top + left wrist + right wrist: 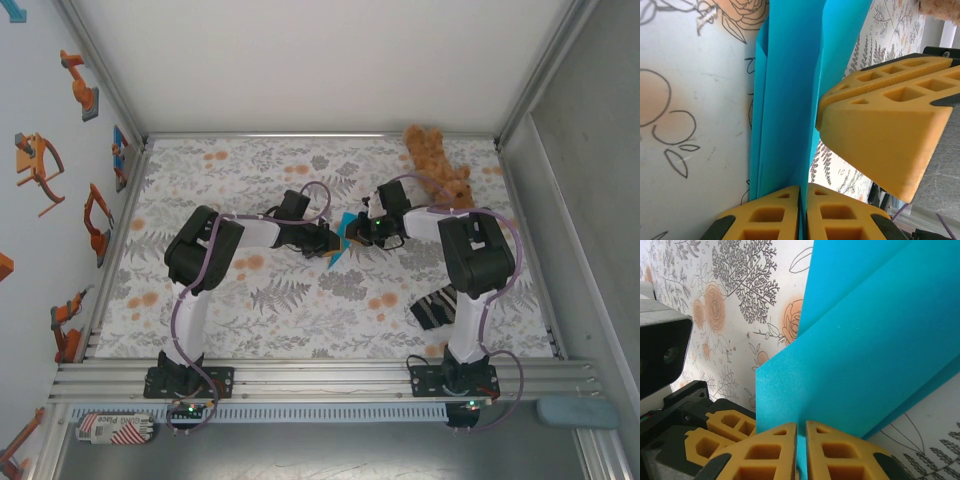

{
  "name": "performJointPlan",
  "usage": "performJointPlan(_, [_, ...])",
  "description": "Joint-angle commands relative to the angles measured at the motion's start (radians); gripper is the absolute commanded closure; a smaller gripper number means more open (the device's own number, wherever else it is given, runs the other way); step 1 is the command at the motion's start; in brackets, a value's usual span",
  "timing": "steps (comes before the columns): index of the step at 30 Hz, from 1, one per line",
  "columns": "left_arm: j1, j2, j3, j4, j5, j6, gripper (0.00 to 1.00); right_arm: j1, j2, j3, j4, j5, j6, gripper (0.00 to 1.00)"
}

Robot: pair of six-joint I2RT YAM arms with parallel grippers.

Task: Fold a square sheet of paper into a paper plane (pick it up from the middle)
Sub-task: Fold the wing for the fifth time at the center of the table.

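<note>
Left gripper (803,212) is clamped on the folded square sheet of paper (790,100). Right gripper (801,452) pinches another edge of the same sheet. The sheet is held between both grippers at the middle of the floral table (300,310), well apart from the teddy bear (437,160).

Looks like a robot lab: robot arms (205,255) bolted to metal rails (320,375), a flowery table (300,310) inside white walls (320,60), robot stickers (78,85).
</note>
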Motion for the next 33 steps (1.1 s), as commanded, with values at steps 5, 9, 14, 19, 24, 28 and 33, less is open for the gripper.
performJointPlan(5, [-0.026, 0.115, -0.048, -0.13, -0.11, 0.007, 0.89, 0.0, 0.017, 0.036, -0.063, 0.045, -0.024, 0.87])
performJointPlan(9, [-0.026, 0.118, -0.047, -0.132, -0.109, 0.007, 0.89, 0.0, 0.02, 0.038, -0.074, 0.053, -0.025, 0.87])
performJointPlan(14, [-0.025, 0.118, -0.048, -0.133, -0.11, 0.009, 0.89, 0.002, 0.029, 0.042, -0.073, 0.042, -0.026, 0.87])
performJointPlan(19, [-0.025, 0.119, -0.047, -0.137, -0.11, 0.009, 0.89, 0.003, 0.034, 0.049, -0.08, 0.041, -0.029, 0.87])
performJointPlan(24, [-0.025, 0.118, -0.047, -0.137, -0.109, 0.009, 0.89, 0.004, 0.041, 0.05, -0.085, 0.042, -0.03, 0.87])
performJointPlan(28, [-0.024, 0.121, -0.046, -0.138, -0.109, 0.01, 0.89, 0.005, 0.046, 0.058, -0.095, 0.04, -0.038, 0.87])
performJointPlan(33, [-0.025, 0.13, -0.048, -0.142, -0.11, 0.015, 0.89, 0.011, 0.035, 0.071, -0.1, 0.02, -0.048, 0.86])
